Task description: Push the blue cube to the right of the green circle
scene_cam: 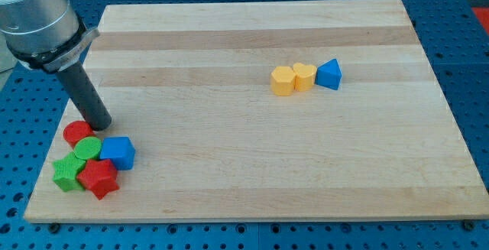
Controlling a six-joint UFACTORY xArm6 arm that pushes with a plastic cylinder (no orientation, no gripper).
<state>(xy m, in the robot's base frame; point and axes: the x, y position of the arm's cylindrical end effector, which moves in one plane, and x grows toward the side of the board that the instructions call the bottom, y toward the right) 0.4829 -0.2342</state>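
Note:
The blue cube (118, 152) lies near the board's lower left corner, touching the right side of the green circle (88, 147). My tip (100, 124) rests on the board just above the green circle and to the upper left of the blue cube, next to a red circle (76, 133). The dark rod slants up to the view's upper left.
A green star (68, 173) and a red star (98, 177) sit below the green circle. A yellow hexagon (283, 81), a yellow heart (304, 76) and a blue triangle (329, 74) form a row at the right of centre. The wooden board's (252, 181) left edge is close to the cluster.

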